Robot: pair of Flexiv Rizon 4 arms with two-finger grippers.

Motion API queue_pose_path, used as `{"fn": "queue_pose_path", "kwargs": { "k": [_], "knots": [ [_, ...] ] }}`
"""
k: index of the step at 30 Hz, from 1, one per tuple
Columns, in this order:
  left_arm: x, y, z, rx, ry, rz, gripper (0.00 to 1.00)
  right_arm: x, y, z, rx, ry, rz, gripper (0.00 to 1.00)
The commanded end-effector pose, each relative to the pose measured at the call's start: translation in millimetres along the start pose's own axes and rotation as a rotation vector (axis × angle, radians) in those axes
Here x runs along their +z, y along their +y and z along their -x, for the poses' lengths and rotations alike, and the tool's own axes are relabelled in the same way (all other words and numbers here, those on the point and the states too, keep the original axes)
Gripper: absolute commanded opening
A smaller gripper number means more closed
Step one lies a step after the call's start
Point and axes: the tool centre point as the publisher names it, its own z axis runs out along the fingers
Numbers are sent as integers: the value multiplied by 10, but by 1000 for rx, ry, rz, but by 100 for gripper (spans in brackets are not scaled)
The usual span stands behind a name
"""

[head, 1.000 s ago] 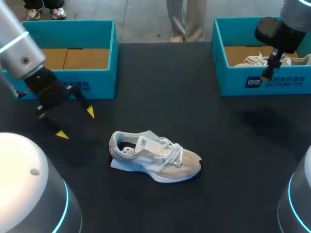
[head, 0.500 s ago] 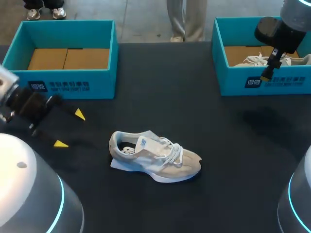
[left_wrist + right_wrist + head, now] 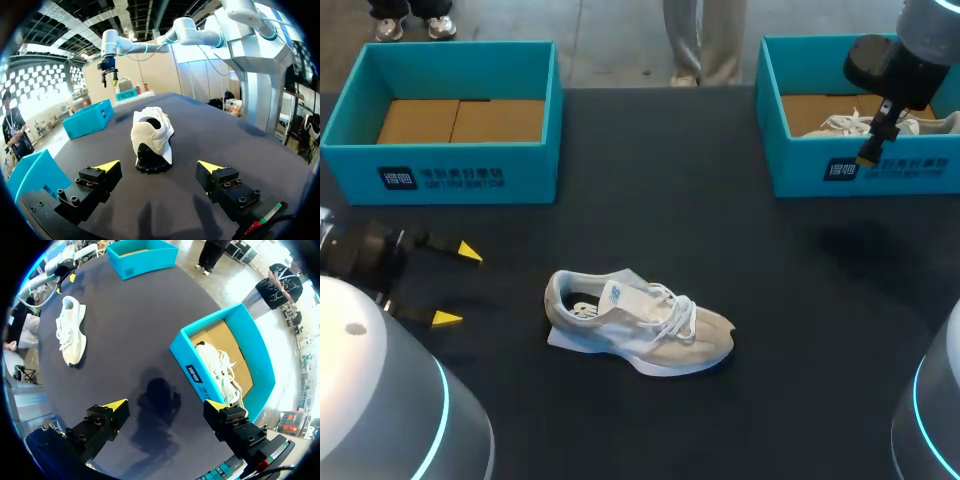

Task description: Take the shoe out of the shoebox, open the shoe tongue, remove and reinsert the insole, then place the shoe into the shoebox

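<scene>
In the head view, the left gripper (image 3: 458, 286) has been swinging down from beside the empty teal cardboard shoebox (image 3: 470, 178) at upper left to the frame's left edge. Its yellow tips are standing apart, holding nothing. The right gripper (image 3: 872, 150) is staying at upper right over the front wall of the second teal cardboard shoebox (image 3: 900, 172), which is holding another pale sneaker (image 3: 930, 123). The grey-and-white lace-up sneaker (image 3: 640, 320) is sitting on its sole on the black table (image 3: 740, 230) at centre, already out of its box, so I judge the tongue-opening step is beginning.

In the left wrist view, the left gripper is facing the sneaker's heel, well apart, with nothing lying between. The next move is probably calling for reaching in to the tongue while the sneaker is being steadied.

In the right wrist view, the right gripper's fingers are standing spread and empty, near the second shoebox and far from the sneaker.
</scene>
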Motion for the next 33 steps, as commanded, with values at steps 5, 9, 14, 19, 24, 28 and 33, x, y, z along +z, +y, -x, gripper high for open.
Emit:
{"fn": "queue_pose_path", "kwargs": {
  "k": [5,9,14,19,24,28,33],
  "knots": [
    [-21,45,-161,-56,-115,21,100,1,-2,1,0,0,0,100],
    [-19,70,-185,-70,-125,41,100,1,-2,1,0,0,0,100],
    [-19,70,-185,-70,-125,41,100,1,-2,1,0,0,0,100],
    [-19,70,-185,-70,-125,41,100,1,-2,1,0,0,0,100],
    [-19,70,-185,-70,-125,41,100,1,-2,1,0,0,0,100],
    [-19,70,-185,-70,-125,41,100,1,-2,1,0,0,0,100],
    [-19,70,-185,-70,-125,41,100,1,-2,1,0,0,0,100]
  ]
}}
